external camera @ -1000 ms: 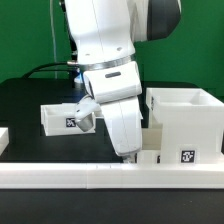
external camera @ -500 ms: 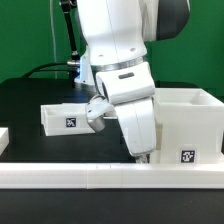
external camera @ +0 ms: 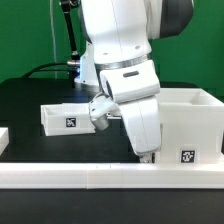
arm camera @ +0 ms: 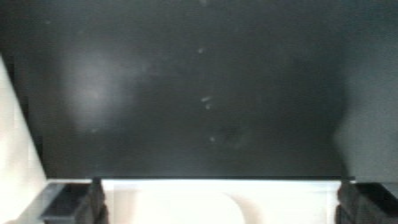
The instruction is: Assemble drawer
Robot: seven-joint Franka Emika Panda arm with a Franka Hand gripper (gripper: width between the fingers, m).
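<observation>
The large white open-fronted drawer case (external camera: 185, 125) stands at the exterior view's right. One small white tray (external camera: 66, 119) with a tag lies at the left on the black table. My gripper (external camera: 148, 154) hangs low between them, just behind the long white rail. In the wrist view my gripper (arm camera: 217, 204) has its fingers (arm camera: 71, 203) spread wide, with the white surface of the case's drawer filling the gap between them. I cannot see the fingers pressing on it. Most of that drawer is hidden behind my arm in the exterior view.
The long low white rail (external camera: 100, 176) runs along the front edge. A small white piece (external camera: 3, 137) lies at the far left. The black table top (arm camera: 196, 90) stretches beyond the drawer in the wrist view. A green backdrop stands behind.
My arm has moved toward the exterior view's right, from beside the left tray to close against the drawer case. The left tray and the case have not moved.
</observation>
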